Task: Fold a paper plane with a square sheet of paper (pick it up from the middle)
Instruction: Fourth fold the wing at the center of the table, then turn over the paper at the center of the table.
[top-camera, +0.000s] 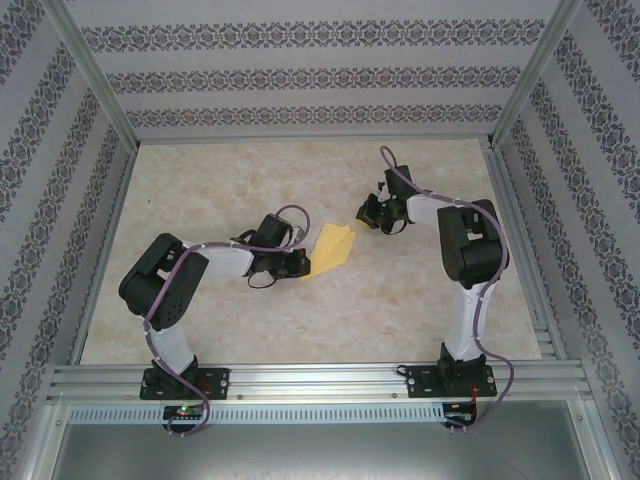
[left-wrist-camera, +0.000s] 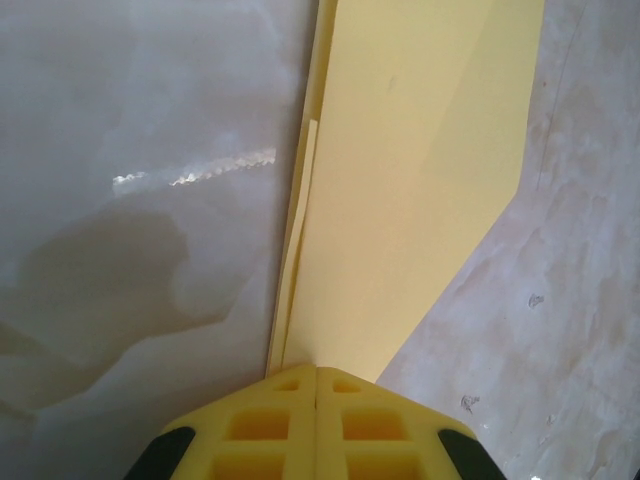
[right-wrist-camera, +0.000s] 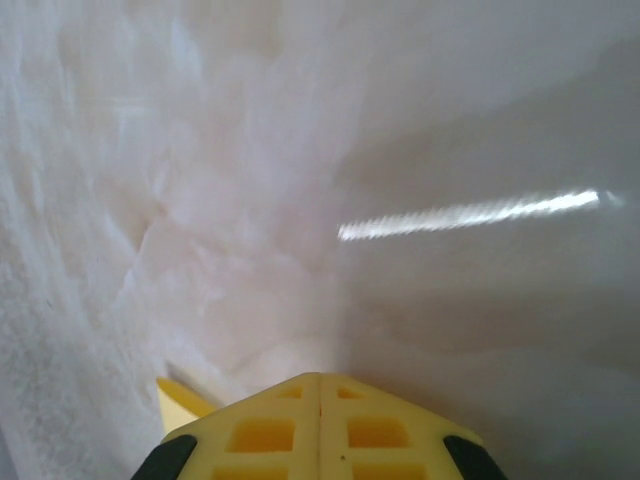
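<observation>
While my left pincer (left-wrist-camera: 317, 385) is pinching the narrow yellow paper plane (top-camera: 332, 250), my right pincer (right-wrist-camera: 320, 385) is sitting pressed together beside its far end.

We find a robot test cell, aluminium frame posts (top-camera: 95, 85) left and right, patterned wallpaper walls (top-camera: 300, 80) far, marble-look tabletop (top-camera: 250, 330), left arm (top-camera: 175, 285), right arm (top-camera: 470, 250), bolted to our near rail (top-camera: 320, 378).

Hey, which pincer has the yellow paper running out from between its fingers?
The left pincer: the paper comes straight out of its closed grip. The right pincer, also shut, has just a paper corner beside it.
</observation>
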